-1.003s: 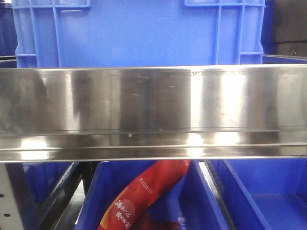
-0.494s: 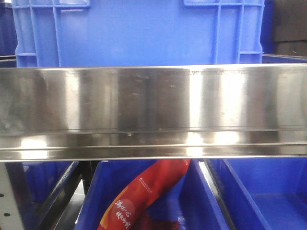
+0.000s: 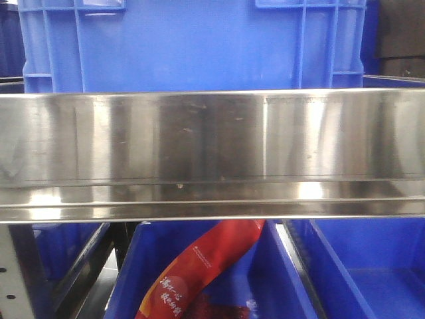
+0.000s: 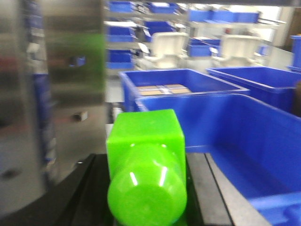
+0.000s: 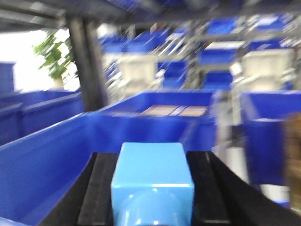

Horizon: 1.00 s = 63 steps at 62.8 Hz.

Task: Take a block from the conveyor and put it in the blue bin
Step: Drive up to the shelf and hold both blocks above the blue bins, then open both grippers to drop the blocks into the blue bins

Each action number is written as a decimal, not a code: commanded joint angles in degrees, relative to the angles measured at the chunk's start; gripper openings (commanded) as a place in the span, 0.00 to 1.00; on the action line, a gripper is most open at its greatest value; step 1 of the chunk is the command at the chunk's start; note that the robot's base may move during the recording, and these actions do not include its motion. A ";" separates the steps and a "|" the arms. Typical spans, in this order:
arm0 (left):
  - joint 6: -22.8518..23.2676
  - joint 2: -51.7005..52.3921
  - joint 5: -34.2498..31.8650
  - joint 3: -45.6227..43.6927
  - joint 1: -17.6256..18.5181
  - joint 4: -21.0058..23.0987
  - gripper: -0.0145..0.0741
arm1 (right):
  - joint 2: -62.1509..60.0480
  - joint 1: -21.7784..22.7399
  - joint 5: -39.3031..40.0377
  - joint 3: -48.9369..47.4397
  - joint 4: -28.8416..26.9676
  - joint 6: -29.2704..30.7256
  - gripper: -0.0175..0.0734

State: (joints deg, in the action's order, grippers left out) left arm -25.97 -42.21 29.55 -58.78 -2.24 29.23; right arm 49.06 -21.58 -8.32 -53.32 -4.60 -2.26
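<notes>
Left arm: the left gripper (image 4: 146, 165) has its fingers (image 4: 82, 188) pressed in on a green block (image 4: 146, 141), one black pad on each flank. The block's square end points forward and its rounded end points back at the camera. It is carried clear of any surface, just beside the near wall of a blue bin (image 4: 244, 127) that lies open to its right. I judge this a carry pose ahead of a drop.

Right arm: the right gripper (image 5: 151, 188) likewise pinches a light-blue block (image 5: 151, 174) between its pads (image 5: 101, 188). The same blue bin (image 5: 51, 155) runs along its left side. This view is blurred, so I cannot tell how firm the contact is.

Front view: a stainless steel panel (image 3: 212, 146) fills the middle, with a blue crate (image 3: 192, 46) above it. Below it are lower bins (image 3: 372, 266), and one holds a red packet (image 3: 206, 266). Neither arm shows here.

The conveyor appears in no view. Both blocks are therefore off it and in hand, and neither is over a bin opening that I can confirm. Next, each block must be brought above the cavity before the fingers part — a release at the rim risks a bounce outward.
</notes>
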 commanded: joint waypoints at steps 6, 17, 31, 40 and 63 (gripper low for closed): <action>-5.85 -7.05 2.79 -5.91 2.76 6.32 0.04 | 10.83 -4.50 1.26 -7.23 -0.14 0.19 0.01; -5.85 -13.35 2.19 -10.83 11.80 6.00 0.04 | 18.89 -7.97 1.26 -13.54 -0.14 0.19 0.01; -5.85 -23.27 -6.89 -14.47 24.91 2.10 0.04 | 24.00 -8.56 2.03 -16.60 -0.14 0.19 0.01; -5.17 -30.54 -11.62 -16.44 28.89 3.78 0.04 | 25.33 -8.56 1.80 -16.60 -0.14 0.19 0.01; -5.09 -37.71 -12.36 -16.53 28.88 11.71 0.14 | 27.03 -8.56 0.28 -16.60 1.56 0.19 0.24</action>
State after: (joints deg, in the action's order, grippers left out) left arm -31.33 -79.77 18.50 -74.69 26.31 39.99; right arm 75.26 -30.00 -8.41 -69.44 -3.82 -2.14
